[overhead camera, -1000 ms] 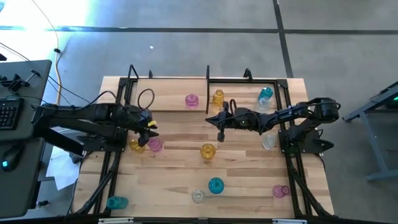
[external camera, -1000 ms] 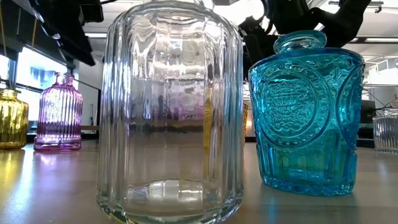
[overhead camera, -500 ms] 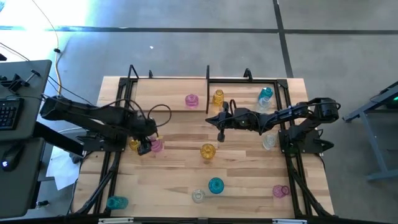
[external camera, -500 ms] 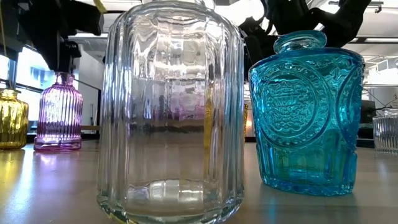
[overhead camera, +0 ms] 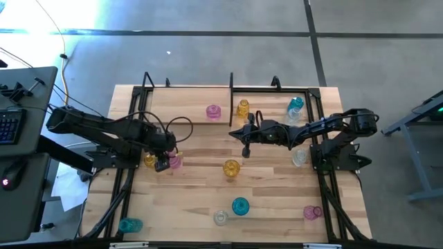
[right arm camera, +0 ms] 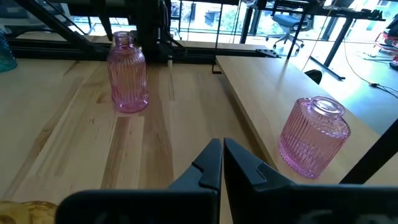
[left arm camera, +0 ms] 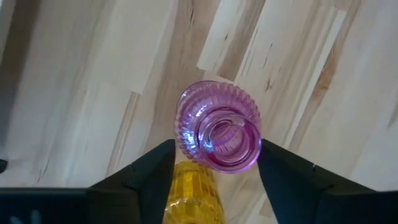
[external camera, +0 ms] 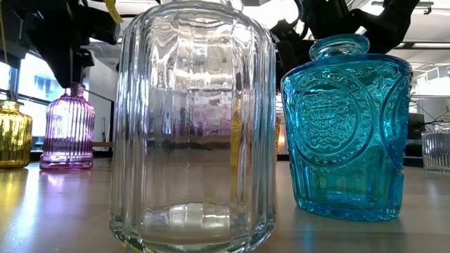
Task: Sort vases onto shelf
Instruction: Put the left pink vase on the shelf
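Note:
A pink ribbed vase (left arm camera: 217,127) stands upright on the table's left part, right beside a yellow vase (left arm camera: 193,196). My left gripper (overhead camera: 163,162) is open above the pink vase and points down. Its fingers (left arm camera: 152,171) stand on either side of the vase's neck (external camera: 70,90); I see no hold. My right gripper (right arm camera: 222,155) is shut and empty, hovering level over the table's middle (overhead camera: 246,136), in front of the shelf (overhead camera: 277,123). On the shelf stands a pink vase (overhead camera: 213,111); on the table right of the shelf stand a yellow one (overhead camera: 243,107) and a teal one (overhead camera: 296,104).
More vases stand on the table: yellow (overhead camera: 231,167), teal (overhead camera: 240,205), clear (overhead camera: 220,218), pink (overhead camera: 311,212), teal (overhead camera: 129,225) at the near left, clear (overhead camera: 299,158) by the right arm's base. The shelf's black posts (overhead camera: 230,86) rise at the far edge.
My left gripper has gone toward the table's near edge and tipped to point down, coming over the pink vase's neck. The vases have stayed in place.

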You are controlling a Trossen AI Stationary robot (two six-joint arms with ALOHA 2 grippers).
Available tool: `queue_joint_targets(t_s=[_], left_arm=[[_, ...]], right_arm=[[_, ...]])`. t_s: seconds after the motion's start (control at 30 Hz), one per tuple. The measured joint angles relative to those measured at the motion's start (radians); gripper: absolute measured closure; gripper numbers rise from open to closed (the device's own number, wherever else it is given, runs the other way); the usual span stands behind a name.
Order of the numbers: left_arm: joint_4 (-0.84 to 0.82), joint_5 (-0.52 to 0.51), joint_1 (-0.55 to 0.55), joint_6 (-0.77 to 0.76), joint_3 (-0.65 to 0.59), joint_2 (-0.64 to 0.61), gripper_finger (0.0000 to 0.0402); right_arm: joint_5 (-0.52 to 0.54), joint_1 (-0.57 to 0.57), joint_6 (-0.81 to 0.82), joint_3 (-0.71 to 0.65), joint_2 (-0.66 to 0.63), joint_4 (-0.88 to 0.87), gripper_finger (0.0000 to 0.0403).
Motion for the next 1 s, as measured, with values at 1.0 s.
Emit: queue_joint_targets(t_s=[1.0], left_arm=[[0.052,0.030,0.031,0.053,-0.005,0.047,0.0283]], right_arm=[[-0.002,0.000,0.000,0.000,0.000,-0.005,0.0403]])
